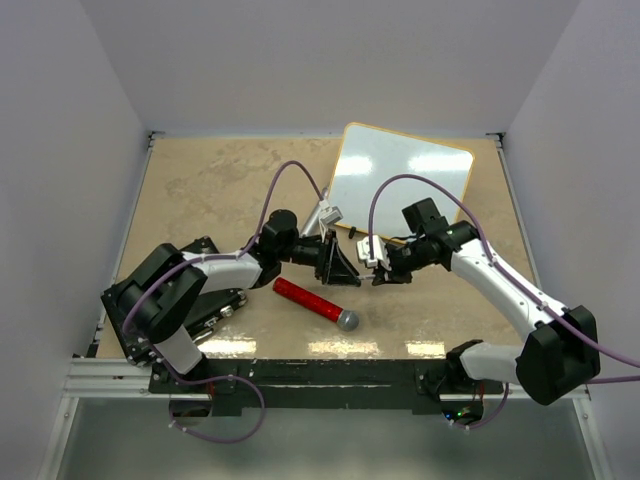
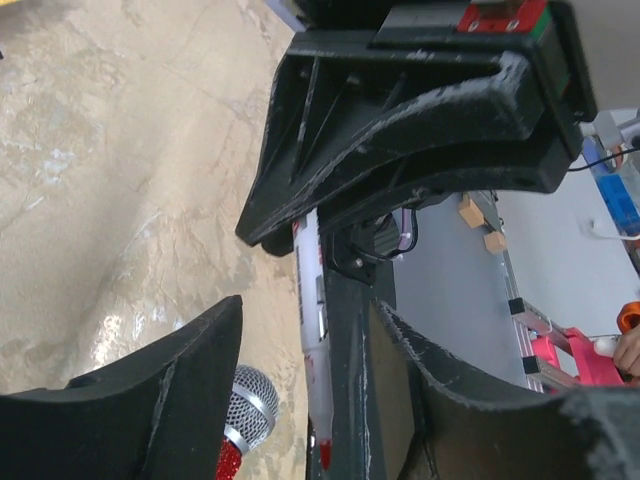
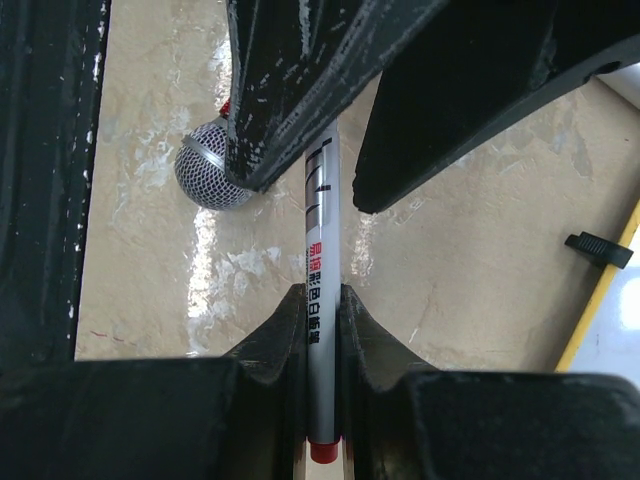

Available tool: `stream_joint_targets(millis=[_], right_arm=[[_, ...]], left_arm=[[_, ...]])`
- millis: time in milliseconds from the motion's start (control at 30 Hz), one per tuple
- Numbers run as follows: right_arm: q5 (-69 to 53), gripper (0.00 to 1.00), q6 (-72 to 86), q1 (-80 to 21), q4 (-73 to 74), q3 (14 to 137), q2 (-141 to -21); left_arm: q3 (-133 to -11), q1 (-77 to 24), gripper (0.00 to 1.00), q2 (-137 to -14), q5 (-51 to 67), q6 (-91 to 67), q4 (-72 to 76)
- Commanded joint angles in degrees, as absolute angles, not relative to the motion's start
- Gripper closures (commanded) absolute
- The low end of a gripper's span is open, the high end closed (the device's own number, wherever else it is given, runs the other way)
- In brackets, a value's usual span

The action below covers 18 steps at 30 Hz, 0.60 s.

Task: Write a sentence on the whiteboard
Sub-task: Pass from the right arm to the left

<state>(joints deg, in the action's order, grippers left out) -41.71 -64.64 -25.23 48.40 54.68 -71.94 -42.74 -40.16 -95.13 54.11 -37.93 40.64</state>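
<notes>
The whiteboard (image 1: pixel 400 180) lies at the back right of the table, wood-framed and blank; no red sentence shows on it. Its edge also shows in the right wrist view (image 3: pixel 612 320). My right gripper (image 1: pixel 382 262) (image 3: pixel 320 310) is shut on a grey marker (image 3: pixel 320 230) with a red end plug. The marker (image 2: pixel 312 320) is uncapped, its red tip bare. My left gripper (image 1: pixel 340 262) (image 2: pixel 305 400) is open, its fingers (image 2: pixel 150 400) either side of the marker's tip end without gripping it. Both grippers meet above the table, in front of the board.
A red microphone (image 1: pixel 315 303) with a silver mesh head (image 3: pixel 212 165) lies on the table just in front of the grippers. A black flat box (image 1: pixel 205 290) sits at the left under my left arm. White walls enclose the table on three sides.
</notes>
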Motion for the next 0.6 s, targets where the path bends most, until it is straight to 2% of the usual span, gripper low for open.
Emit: stream_joint_targets(millis=[0,67,167,233,400,467,567], right_arm=[[-42.89,1.00,-62.93,-25.84,46.41,55.64,-70.40],[-42.80,1.00,-62.49,-25.93,46.06,55.46,-70.23],[-42.80,1.00,-61.96,-26.19,45.79,55.46,-69.96],[-42.89,1.00,-61.79,-26.19,45.53,55.28,-69.70],[-43.33,0.99,-61.00,-26.28,44.82,54.49,-68.82],[-43.42,0.90,-60.47,-26.37,44.47,54.32,-67.94],[-43.68,0.68,-59.68,-26.37,44.38,54.14,-66.80]], left_arm=[[-46.32,-40.60,0.48,-95.27,55.81,-36.74,40.52],[-46.93,-40.87,0.54,-95.36,56.25,-36.39,38.77],[-47.20,-41.04,0.70,-95.36,56.51,-34.72,36.22],[-47.20,-41.22,0.99,-95.19,56.51,-33.84,34.81],[-46.58,-41.22,1.00,-93.26,55.64,-31.30,33.57],[-45.89,-41.13,1.00,-91.94,54.41,-30.50,33.66],[-43.69,-41.13,1.00,-88.78,52.31,-29.18,34.89]])
